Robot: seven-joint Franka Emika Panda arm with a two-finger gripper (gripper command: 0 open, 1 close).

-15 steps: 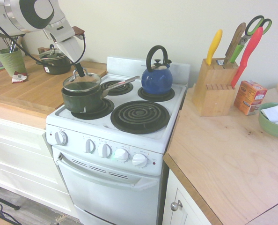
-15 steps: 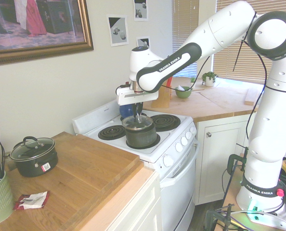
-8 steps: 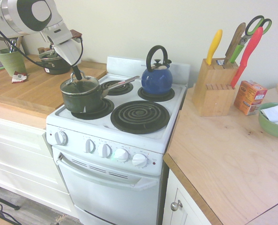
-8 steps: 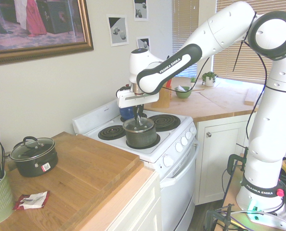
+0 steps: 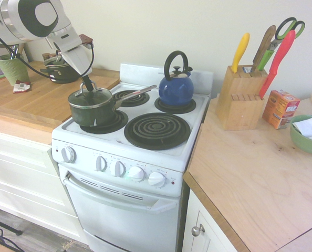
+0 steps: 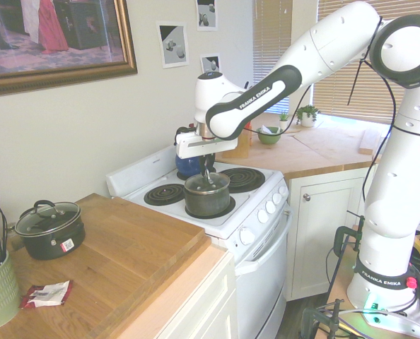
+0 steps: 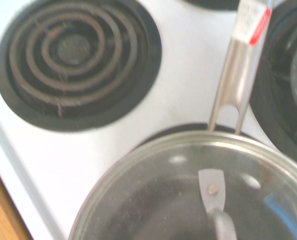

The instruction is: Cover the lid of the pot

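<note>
The glass lid [image 5: 99, 96] is lying over the dark green saucepan [image 5: 93, 115], its metal rim appearing to be meeting the pot's rim all the way round where it is showing. The pot is sitting on a coil burner [image 5: 122, 122] of the white stove [image 5: 114, 140], its long silver handle [image 5: 137, 93] pointing away toward the back of the stove.

The hand [image 5: 86, 84] is reaching down from above and is clenching on the lid's raised handle [image 7: 212, 189], though the fingertips are small and dark in both outside views, so the exact hold is hard to make out.

The covering itself is looking all but done: the lid is resting level, as far as can be judged, and no open gap is showing. What is remaining is probably a check that it is seating properly, then letting go of the handle and lifting clear. Opening too soon or pulling sideways could be nudging the lid off centre.
</note>
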